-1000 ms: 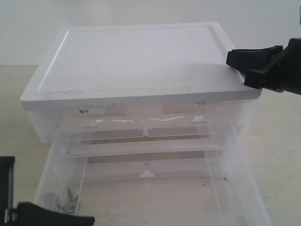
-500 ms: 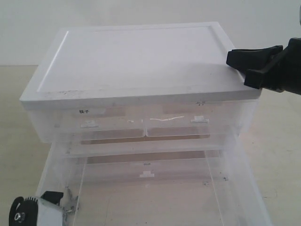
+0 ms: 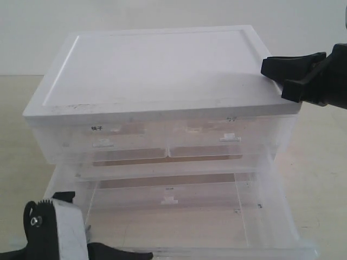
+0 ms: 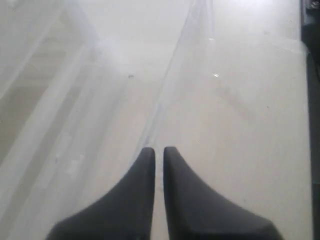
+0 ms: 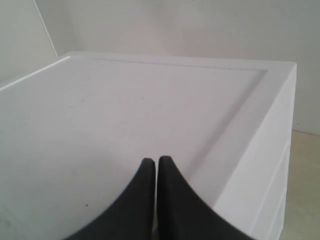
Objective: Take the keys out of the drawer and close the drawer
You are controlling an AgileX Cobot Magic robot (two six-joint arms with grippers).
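The translucent drawer (image 3: 217, 251) stands pulled out at the bottom of the white-topped drawer unit (image 3: 157, 70). Its small white tab handle (image 3: 169, 201) shows through the plastic. The keys show in no view; my left arm's wrist (image 3: 54, 230) covers the drawer's front left corner. My left gripper (image 3: 146, 253) is shut and lies low along the drawer's front rim. In the left wrist view its tips (image 4: 159, 150) hold nothing and point along the clear drawer wall (image 4: 170, 75). My right gripper (image 3: 272, 76) is shut and empty over the unit's right top edge (image 5: 280, 100).
Above the open drawer sit two half-width labelled drawers (image 3: 114, 143), both shut. Beige tabletop (image 3: 320, 179) lies to the right of the unit and a white wall stands behind it.
My left arm came down and swung in at the drawer's front left, covering the spot where the keys lay. The drawer's front rim has come into view, slid inward. The right arm is still.
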